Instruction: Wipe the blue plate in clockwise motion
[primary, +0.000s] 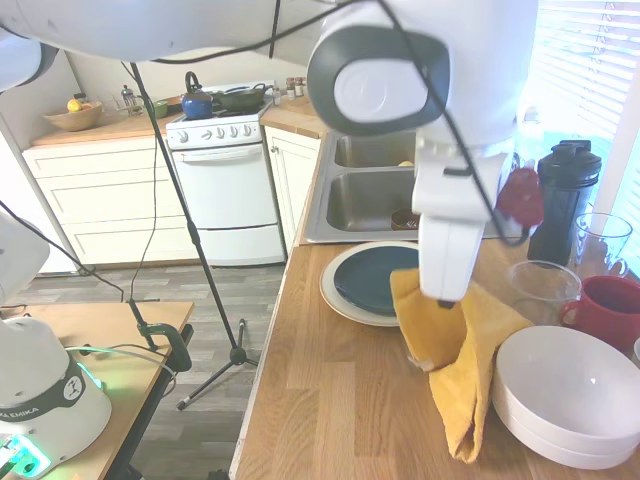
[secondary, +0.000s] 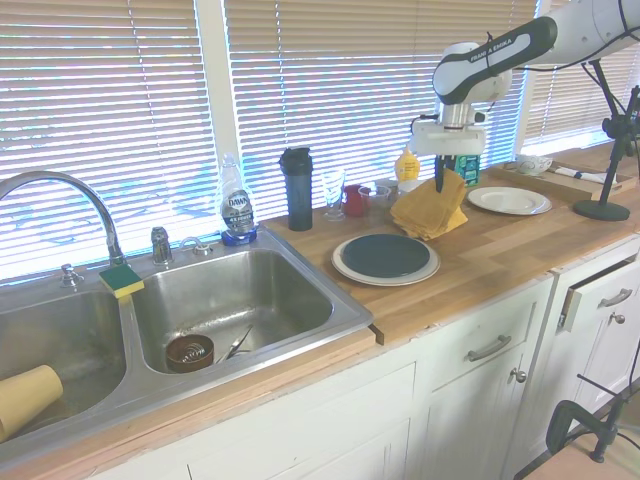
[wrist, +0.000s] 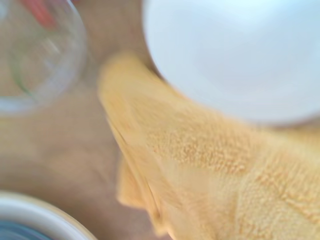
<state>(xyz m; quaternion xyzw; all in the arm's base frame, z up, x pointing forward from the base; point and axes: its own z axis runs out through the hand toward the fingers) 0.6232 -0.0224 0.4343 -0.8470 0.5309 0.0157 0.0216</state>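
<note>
Gripper (secondary: 439, 187): clamped on yellow cloth (secondary: 430, 208), lifted | blue plate (secondary: 385, 254): atop cream plate (secondary: 428, 270), beside cloth | Risk: trailing cloth may snag white bowls (primary: 570, 395); plate stack may slide.

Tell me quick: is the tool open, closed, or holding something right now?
Tool: closed on the mustard-yellow terry cloth, lifting part of it off the wooden counter.

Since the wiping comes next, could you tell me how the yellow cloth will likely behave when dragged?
The yellow cloth hangs in folds below the tool, so it is probably floppy and light. Its terry texture suggests it will grip rather than slide, and may bunch on the blue plate.
</note>
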